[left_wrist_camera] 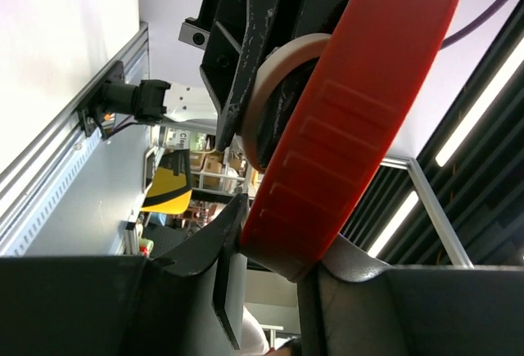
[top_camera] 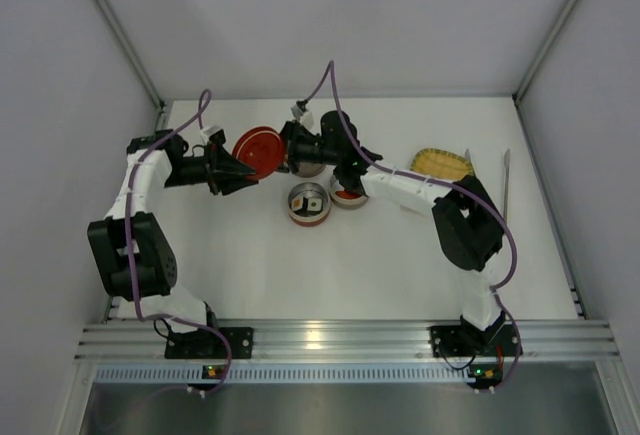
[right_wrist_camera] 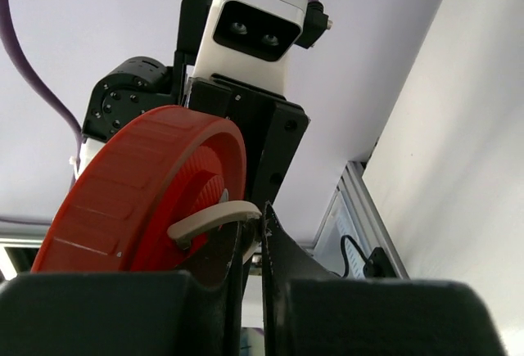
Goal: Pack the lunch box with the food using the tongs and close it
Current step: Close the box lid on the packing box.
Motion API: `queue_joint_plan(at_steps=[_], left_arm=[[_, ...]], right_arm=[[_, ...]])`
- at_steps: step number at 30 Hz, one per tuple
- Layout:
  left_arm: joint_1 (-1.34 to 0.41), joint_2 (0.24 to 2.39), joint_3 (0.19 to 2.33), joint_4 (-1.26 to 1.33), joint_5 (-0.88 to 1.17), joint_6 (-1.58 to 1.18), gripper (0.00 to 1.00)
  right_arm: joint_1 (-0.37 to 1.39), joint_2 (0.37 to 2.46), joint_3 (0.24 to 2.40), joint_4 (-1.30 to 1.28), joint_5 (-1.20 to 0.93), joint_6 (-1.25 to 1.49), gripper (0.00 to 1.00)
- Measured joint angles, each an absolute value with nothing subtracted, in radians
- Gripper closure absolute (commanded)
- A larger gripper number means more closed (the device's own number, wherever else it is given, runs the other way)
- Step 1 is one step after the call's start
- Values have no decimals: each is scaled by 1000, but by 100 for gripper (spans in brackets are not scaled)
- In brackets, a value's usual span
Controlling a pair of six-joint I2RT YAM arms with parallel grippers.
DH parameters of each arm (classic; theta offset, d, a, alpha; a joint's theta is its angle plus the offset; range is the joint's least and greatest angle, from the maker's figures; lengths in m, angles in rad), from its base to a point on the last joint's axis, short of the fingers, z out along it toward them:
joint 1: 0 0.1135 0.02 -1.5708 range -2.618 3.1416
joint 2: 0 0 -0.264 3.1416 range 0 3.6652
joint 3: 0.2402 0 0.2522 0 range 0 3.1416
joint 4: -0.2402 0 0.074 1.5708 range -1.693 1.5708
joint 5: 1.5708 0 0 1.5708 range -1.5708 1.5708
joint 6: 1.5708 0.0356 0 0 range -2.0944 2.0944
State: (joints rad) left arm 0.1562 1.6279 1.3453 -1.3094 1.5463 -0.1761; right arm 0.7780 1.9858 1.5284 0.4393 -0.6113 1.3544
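White table [top_camera: 400, 255], red lid [top_camera: 262, 150] gripped by left tool [top_camera: 245, 168], right tool [right_wrist_camera: 255, 218] shut on its strap [right_wrist_camera: 209, 218]

Matt red plastic lid [top_camera: 262, 151], shiny metal lunch box [top_camera: 309, 221]

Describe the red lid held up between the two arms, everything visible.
The red lid is round and plastic-looking, with a stepped rim and a curved cream piece on one face. It stands on edge in the air. The left gripper pinches its rim. The right gripper, shut, meets the cream piece, but whether it grips it is unclear.
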Motion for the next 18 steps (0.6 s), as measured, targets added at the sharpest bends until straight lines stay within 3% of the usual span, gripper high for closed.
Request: queue_joint_plan(at_steps=[4, 6, 7, 8, 10, 11, 18], left_arm=[[156, 1628, 1341, -1308, 1536, -167, 100], [156, 1628, 1336, -1307, 1535, -160, 93], [156, 1628, 1335, -1307, 1533, -156, 82], [156, 1628, 1335, -1308, 1530, -152, 44], [149, 1628, 1335, -1313, 1514, -134, 7], [142, 1628, 1334, -1319, 1505, -122, 2], [159, 1631, 1380, -1339, 1482, 24, 2]], right_arm=[[778, 1986, 1528, 426, -608, 1351, 100], [778, 1986, 1527, 422, -609, 1342, 100], [776, 1986, 1525, 423, -611, 1336, 100], [775, 1985, 1519, 430, -611, 1328, 100], [767, 1975, 1487, 442, -610, 1308, 100], [760, 1964, 1464, 446, -611, 1288, 100], [609, 1816, 1314, 343, -641, 1033, 100]])
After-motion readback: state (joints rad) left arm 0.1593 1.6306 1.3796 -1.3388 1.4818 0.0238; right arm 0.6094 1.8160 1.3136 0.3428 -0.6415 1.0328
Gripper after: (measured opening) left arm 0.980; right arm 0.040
